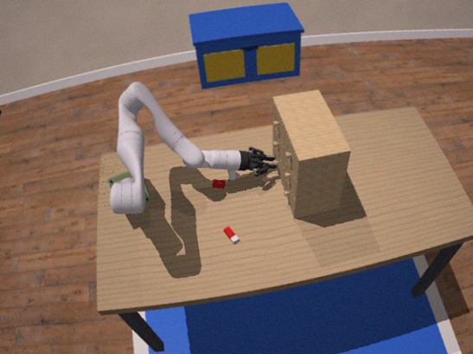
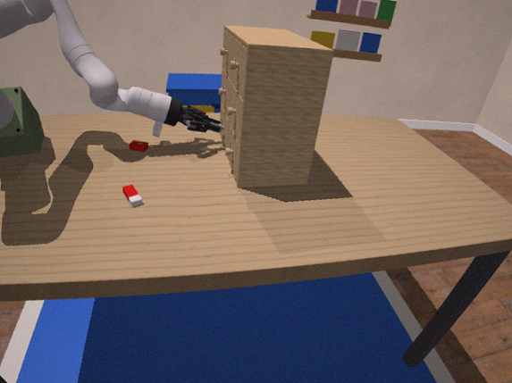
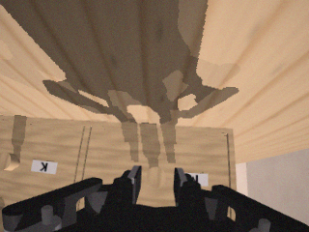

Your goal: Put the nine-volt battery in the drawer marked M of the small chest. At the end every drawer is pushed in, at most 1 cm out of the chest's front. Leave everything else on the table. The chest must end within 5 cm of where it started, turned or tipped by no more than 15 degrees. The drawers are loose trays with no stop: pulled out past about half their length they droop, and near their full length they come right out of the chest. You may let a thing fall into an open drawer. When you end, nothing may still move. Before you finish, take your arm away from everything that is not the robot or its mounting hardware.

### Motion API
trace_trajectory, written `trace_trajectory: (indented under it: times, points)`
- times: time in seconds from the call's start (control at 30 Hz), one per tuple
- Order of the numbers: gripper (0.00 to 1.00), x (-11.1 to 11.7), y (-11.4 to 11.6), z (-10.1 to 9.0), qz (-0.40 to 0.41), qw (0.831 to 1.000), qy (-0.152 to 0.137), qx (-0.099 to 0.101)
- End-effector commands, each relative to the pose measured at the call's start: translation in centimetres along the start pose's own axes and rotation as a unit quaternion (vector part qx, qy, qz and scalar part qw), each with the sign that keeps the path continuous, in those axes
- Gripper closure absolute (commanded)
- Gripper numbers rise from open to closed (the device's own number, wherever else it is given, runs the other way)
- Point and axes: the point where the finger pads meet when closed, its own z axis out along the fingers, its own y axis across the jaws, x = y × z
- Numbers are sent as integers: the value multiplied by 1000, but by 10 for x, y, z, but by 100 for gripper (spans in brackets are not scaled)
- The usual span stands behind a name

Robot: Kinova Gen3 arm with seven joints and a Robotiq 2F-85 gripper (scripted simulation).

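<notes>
The small wooden chest [image 1: 314,147] [image 2: 282,112] stands upright on the table, its knobbed front facing my arm, with all drawers in. My gripper [image 1: 273,162] [image 2: 218,127] [image 3: 157,177] points level at the front, fingertips just short of it, fingers partly open with nothing gripped. In the wrist view the chest's front [image 3: 65,149] shows a K label [image 3: 44,166]; another label [image 3: 201,180] is half hidden behind my right finger. A red block with a pale end [image 1: 231,234] [image 2: 133,195], which looks like the battery, lies on the table nearer the front edge, well away from the gripper.
A small all-red block [image 1: 218,183] [image 2: 138,144] lies under my forearm, in its shadow. The arm's base [image 1: 127,193] [image 2: 2,130] sits at the table's left end. The table [image 1: 410,197] [image 2: 410,184] extends to the right of the chest.
</notes>
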Motion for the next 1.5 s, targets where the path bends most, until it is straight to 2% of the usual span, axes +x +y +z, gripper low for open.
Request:
trace_trajectory:
  times: [0.0,0.9,0.93,1.47]
  points:
    - [67,0,-1,3,2,1000,1,1]
    - [67,0,-1,3,2,1000,1,1]
    - [87,0,-1,3,2,1000,1,1]
    - [87,0,-1,3,2,1000,1,1]
